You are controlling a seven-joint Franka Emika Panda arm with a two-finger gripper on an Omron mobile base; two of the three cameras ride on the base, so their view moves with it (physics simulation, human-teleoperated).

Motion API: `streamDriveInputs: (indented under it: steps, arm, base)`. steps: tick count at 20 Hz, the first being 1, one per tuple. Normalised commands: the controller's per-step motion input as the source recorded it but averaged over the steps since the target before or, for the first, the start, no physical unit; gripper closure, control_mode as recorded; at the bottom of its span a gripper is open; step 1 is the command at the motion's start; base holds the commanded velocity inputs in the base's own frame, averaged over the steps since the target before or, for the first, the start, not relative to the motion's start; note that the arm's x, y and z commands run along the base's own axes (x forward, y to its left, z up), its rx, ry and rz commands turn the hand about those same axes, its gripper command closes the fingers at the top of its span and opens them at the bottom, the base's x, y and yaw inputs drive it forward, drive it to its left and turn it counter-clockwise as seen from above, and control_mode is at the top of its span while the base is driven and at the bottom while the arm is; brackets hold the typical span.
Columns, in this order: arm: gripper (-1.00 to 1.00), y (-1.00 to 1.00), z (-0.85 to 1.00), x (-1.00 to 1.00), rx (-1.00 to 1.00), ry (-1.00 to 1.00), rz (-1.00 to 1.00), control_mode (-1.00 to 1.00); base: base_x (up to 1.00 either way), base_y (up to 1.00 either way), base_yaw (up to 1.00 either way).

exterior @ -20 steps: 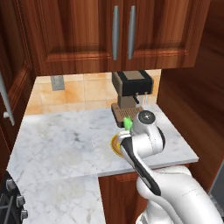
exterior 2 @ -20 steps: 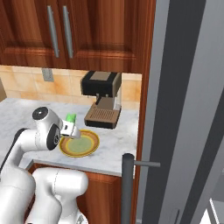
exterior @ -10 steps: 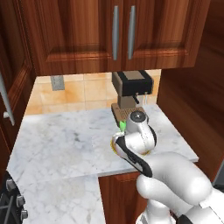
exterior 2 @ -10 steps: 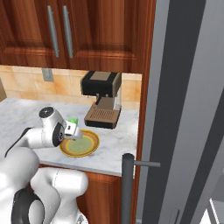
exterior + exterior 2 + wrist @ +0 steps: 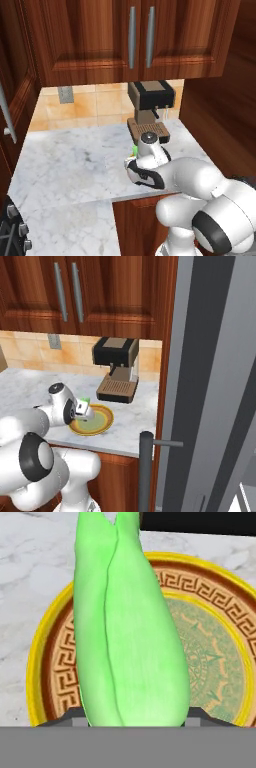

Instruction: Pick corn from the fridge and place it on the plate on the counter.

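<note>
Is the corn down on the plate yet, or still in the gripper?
In the gripper: the corn sits between its fingertips, above the plate.

Evenly and softly lit throughout, with no single lamp direction evident. Brightest on the white-grey marbled stone counter (image 5: pixel 75 160), without glare there. Dimmer under the reddish-brown wooden wall cabinets (image 5: pixel 125 40), shading the tan tiled backsplash (image 5: pixel 95 105) just beneath them. Soft highlights on the glossy white arm shell beside the counter. Slightly soft, low-resolution rendering everywhere. Close over the counter, flat bright shading on the bright green husked corn (image 5: pixel 130 632), edges faintly blurred.
</note>
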Motion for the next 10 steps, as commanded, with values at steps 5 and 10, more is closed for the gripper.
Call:
streamDriveInputs:
  steps: [5, 10]
  arm:
    - [1.0, -0.14, -0.64, 0.0, 0.0, 0.0, 0.0, -1.0]
    - [1.0, -0.18, -0.58, 0.0, 0.0, 0.0, 0.0, -1.0]
  base:
    - [0.0, 0.0, 0.0]
    - [0.0, 0.0, 0.0]
